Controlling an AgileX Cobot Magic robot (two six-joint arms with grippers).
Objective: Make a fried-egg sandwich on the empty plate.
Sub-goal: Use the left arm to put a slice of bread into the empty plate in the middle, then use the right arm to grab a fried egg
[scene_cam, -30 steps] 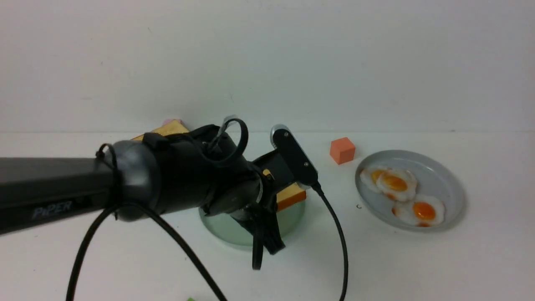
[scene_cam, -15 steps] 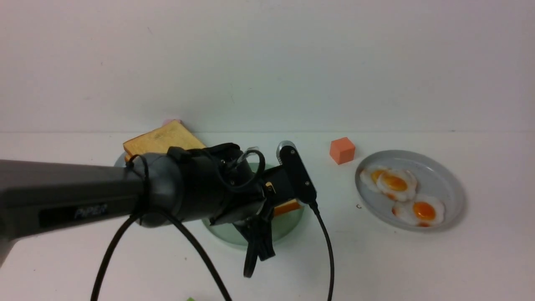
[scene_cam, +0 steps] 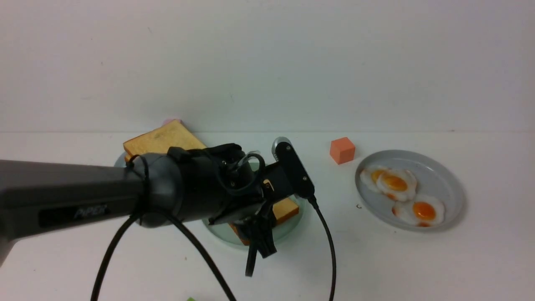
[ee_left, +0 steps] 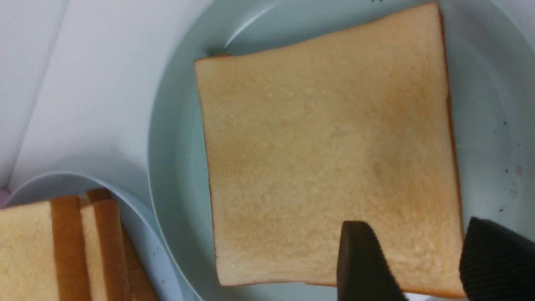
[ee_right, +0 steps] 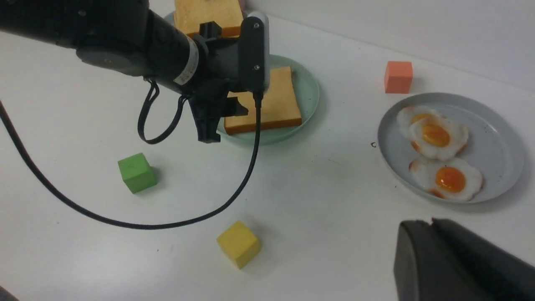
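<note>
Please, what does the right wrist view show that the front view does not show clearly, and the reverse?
Only the right wrist view shows the yellow block and the right gripper's fingers. Only the front view shows a lettered label on the left arm. Both show the toast on the green plate, the grey plate with fried eggs, the orange block and the green block, which the front view cuts off.

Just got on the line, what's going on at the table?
The left pincer, open, is at the toast slice on the mint-green plate, holding nothing. Three fried eggs wait on the grey plate, so there's probably still filling to add. The right pincer holds nothing in view.
</note>
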